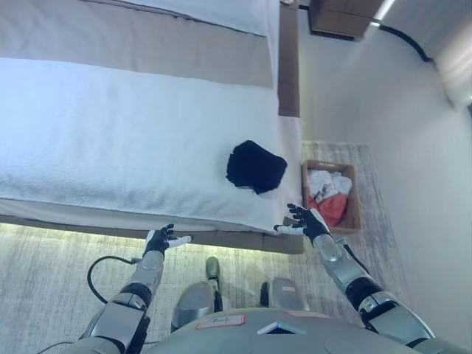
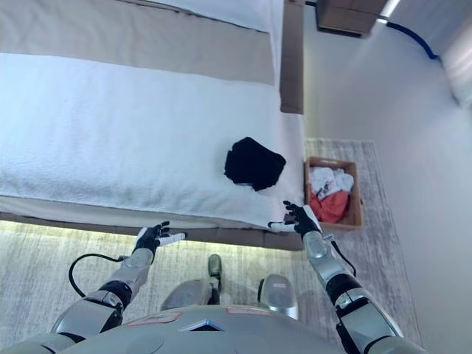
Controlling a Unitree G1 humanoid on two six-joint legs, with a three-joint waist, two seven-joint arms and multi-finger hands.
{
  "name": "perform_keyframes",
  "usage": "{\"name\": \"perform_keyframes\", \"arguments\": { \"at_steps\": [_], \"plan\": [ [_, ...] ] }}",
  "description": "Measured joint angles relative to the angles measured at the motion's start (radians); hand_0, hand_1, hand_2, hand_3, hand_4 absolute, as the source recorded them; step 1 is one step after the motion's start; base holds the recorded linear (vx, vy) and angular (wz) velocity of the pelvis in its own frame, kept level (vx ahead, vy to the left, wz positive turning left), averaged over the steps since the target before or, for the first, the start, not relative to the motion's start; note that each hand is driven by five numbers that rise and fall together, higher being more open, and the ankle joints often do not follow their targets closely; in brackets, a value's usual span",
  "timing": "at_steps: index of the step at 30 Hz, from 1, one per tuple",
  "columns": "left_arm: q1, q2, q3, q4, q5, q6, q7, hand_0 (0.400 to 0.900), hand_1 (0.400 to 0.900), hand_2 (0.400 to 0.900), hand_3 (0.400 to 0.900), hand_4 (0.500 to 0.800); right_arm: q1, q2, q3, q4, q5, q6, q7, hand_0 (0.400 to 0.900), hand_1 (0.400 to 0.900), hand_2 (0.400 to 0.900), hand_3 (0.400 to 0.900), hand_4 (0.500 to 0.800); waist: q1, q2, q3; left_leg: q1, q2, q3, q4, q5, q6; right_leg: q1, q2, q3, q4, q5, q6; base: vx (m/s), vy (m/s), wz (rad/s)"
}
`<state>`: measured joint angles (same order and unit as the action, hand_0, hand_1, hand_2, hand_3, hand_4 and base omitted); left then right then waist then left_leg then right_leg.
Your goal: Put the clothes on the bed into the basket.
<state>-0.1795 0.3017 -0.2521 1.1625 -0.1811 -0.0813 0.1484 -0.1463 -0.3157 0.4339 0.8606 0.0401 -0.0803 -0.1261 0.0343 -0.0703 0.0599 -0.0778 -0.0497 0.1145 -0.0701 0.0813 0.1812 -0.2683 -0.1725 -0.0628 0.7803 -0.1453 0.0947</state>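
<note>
Remaining on the bed [image 1: 110,133] is one black garment [image 1: 255,167]; the basket [image 1: 355,199] already holds clothes. Left hand [image 1: 162,240] and right hand [image 1: 304,220] are held open, empty.

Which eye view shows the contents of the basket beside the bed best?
The right eye view, slightly: the basket shows its white and red clothes clear of the right hand. In the left eye view the same basket and clothes show, but the right hand sits closer to its near corner. The difference is small.
</note>
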Motion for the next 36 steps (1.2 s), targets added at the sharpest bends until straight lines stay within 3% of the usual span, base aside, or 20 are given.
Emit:
{"name": "perform_keyframes", "arguments": {
  "at_steps": [3, 5, 6, 8, 9, 10, 12, 13, 15, 16, 19, 21, 24, 30, 36],
  "plan": [
    [-0.008, 0.014, -0.002, 0.011, 0.000, 0.002, 0.015, 0.900, 0.900, 0.900, 0.900, 0.800, -0.052, -0.031, 0.044, -0.065, -0.041, 0.001, -0.022, 0.900, 0.900, 0.900, 0.900, 0.800, -0.004, 0.020, 0.030, 0.018, 0.012, 0.004, -0.011, 0.020, -0.020, -0.028, -0.014, -0.080, -0.260, 0.002, 0.004, 0.24, -0.025, 0.04],
    [-0.006, 0.014, -0.002, 0.021, 0.001, 0.005, 0.018, 0.900, 0.900, 0.900, 0.900, 0.800, -0.079, -0.039, 0.048, -0.078, -0.094, -0.005, -0.046, 0.900, 0.900, 0.900, 0.900, 0.800, -0.005, 0.018, 0.051, 0.027, 0.014, -0.002, -0.010, 0.015, -0.023, -0.022, -0.013, -0.089, -0.478, 0.027, 0.032, 0.27, -0.115, 0.25],
    [-0.006, 0.013, -0.001, 0.030, 0.003, 0.005, 0.018, 0.900, 0.900, 0.900, 0.900, 0.800, -0.094, -0.049, 0.052, -0.089, -0.134, 0.000, -0.060, 0.900, 0.900, 0.900, 0.900, 0.800, -0.007, 0.010, 0.058, 0.027, 0.013, -0.005, -0.011, -0.008, -0.043, -0.014, -0.010, -0.074, -0.619, 0.063, 0.077, 0.28, -0.160, 0.67],
    [-0.010, 0.014, -0.001, 0.039, 0.009, 0.005, 0.018, 0.900, 0.900, 0.900, 0.900, 0.800, -0.110, -0.058, 0.049, -0.106, -0.171, 0.003, -0.086, 0.900, 0.900, 0.900, 0.900, 0.800, -0.008, -0.009, 0.075, 0.026, 0.006, -0.004, -0.011, 0.000, -0.048, -0.009, -0.013, -0.044, -0.745, 0.119, 0.081, 0.23, -0.158, 0.79],
    [-0.010, 0.011, -0.003, 0.045, 0.010, 0.005, 0.018, 0.900, 0.900, 0.900, 0.900, 0.800, -0.118, -0.072, 0.045, -0.118, -0.213, 0.014, -0.112, 0.900, 0.900, 0.900, 0.900, 0.800, -0.030, -0.021, 0.088, 0.021, 0.002, -0.051, -0.012, -0.013, -0.055, -0.010, -0.011, 0.018, -0.837, 0.185, 0.094, 0.26, -0.197, 0.82],
    [-0.011, 0.010, -0.006, 0.045, 0.010, 0.004, 0.018, 0.900, 0.900, 0.900, 0.900, 0.800, -0.117, -0.080, 0.041, -0.122, -0.233, 0.019, -0.128, 0.900, 0.900, 0.900, 0.900, 0.800, -0.053, -0.030, 0.092, 0.013, -0.003, -0.085, -0.012, -0.011, -0.065, -0.005, -0.013, 0.046, -0.853, 0.207, 0.088, 0.35, -0.302, 1.02],
    [-0.014, 0.008, -0.013, 0.044, 0.012, 0.002, 0.019, 0.900, 0.900, 0.900, 0.900, 0.800, -0.106, -0.093, 0.031, -0.122, -0.275, 0.037, -0.148, 0.900, 0.900, 0.900, 0.900, 0.800, -0.074, -0.057, 0.087, -0.002, -0.017, -0.139, -0.012, -0.012, -0.106, 0.036, -0.020, 0.036, -0.865, 0.208, 0.085, 0.26, -0.263, 0.64],
    [-0.018, 0.002, -0.018, 0.044, 0.014, 0.002, 0.021, 0.900, 0.900, 0.900, 0.900, 0.800, -0.115, -0.106, 0.030, -0.118, -0.290, 0.046, -0.151, 0.900, 0.900, 0.900, 0.900, 0.800, -0.072, -0.063, 0.088, -0.014, -0.013, -0.160, -0.013, -0.015, -0.128, 0.032, -0.022, 0.032, -0.867, 0.247, 0.071, 0.24, -0.236, 0.70],
    [-0.012, -0.021, -0.025, 0.034, 0.018, 0.003, 0.034, 0.900, 0.900, 0.900, 0.900, 0.800, -0.121, -0.138, 0.026, -0.115, -0.291, 0.053, -0.156, 0.900, 0.900, 0.900, 0.900, 0.800, -0.074, -0.044, 0.091, -0.029, 0.018, -0.195, -0.015, -0.021, -0.175, 0.034, 0.004, -0.009, -0.867, 0.299, 0.059, 0.17, -0.195, 0.52],
    [-0.003, -0.033, -0.032, 0.027, 0.022, 0.003, 0.036, 0.900, 0.900, 0.900, 0.900, 0.800, -0.123, -0.154, 0.025, -0.115, -0.291, 0.054, -0.157, 0.900, 0.900, 0.900, 0.900, 0.800, -0.073, -0.035, 0.090, -0.034, 0.039, -0.198, -0.013, -0.021, -0.181, 0.038, 0.020, -0.026, -0.868, 0.317, 0.041, 0.09, -0.143, 0.34],
    [0.000, -0.071, -0.070, 0.007, 0.031, 0.004, 0.038, 0.900, 0.900, 0.900, 0.900, 0.800, -0.193, -0.202, 0.026, -0.116, -0.292, 0.058, -0.166, 0.900, 0.900, 0.900, 0.900, 0.800, -0.066, -0.009, 0.091, -0.075, 0.087, -0.216, -0.012, -0.018, -0.222, 0.005, 0.073, -0.035, -0.868, 0.311, 0.003, 0.04, -0.087, 0.20],
    [-0.014, -0.105, -0.071, 0.005, 0.031, 0.003, 0.038, 0.900, 0.900, 0.900, 0.900, 0.800, -0.246, -0.225, 0.028, -0.115, -0.292, 0.058, -0.175, 0.900, 0.900, 0.900, 0.900, 0.800, -0.070, -0.008, 0.093, -0.093, 0.097, -0.215, -0.012, -0.015, -0.231, -0.014, 0.083, -0.038, -0.868, 0.329, -0.021, 0.01, -0.053, 0.09],
    [-0.036, -0.125, -0.086, 0.005, 0.030, 0.002, 0.040, 0.900, 0.900, 0.900, 0.900, 0.800, -0.306, -0.228, 0.043, -0.104, -0.287, 0.057, -0.195, 0.900, 0.900, 0.900, 0.900, 0.800, -0.083, -0.021, 0.102, -0.105, 0.098, -0.219, -0.014, -0.015, -0.248, -0.021, 0.084, -0.044, -0.869, 0.325, -0.017, -0.01, -0.003, -0.01],
    [-0.091, -0.092, -0.104, 0.012, 0.027, -0.002, 0.080, 0.900, 0.900, 0.900, 0.900, 0.800, -0.429, -0.200, 0.160, -0.027, -0.224, 0.052, -0.193, 0.900, 0.900, 0.900, 0.900, 0.800, -0.073, -0.056, 0.119, -0.197, 0.098, -0.239, -0.011, 0.001, -0.255, -0.104, 0.084, -0.051, -0.867, 0.327, -0.020, -0.04, 0.003, 0.04],
    [-0.148, -0.061, -0.111, 0.020, 0.013, 0.001, 0.096, 0.900, 0.900, 0.900, 0.900, 0.800, -0.598, -0.152, 0.237, 0.025, -0.147, 0.032, -0.145, 0.900, 0.900, 0.900, 0.900, 0.800, -0.029, -0.096, 0.221, -0.265, 0.101, -0.247, 0.002, 0.015, -0.274, -0.160, 0.088, -0.057, -0.867, 0.362, -0.041, -0.05, -0.004, 0.06]
  ]
}}
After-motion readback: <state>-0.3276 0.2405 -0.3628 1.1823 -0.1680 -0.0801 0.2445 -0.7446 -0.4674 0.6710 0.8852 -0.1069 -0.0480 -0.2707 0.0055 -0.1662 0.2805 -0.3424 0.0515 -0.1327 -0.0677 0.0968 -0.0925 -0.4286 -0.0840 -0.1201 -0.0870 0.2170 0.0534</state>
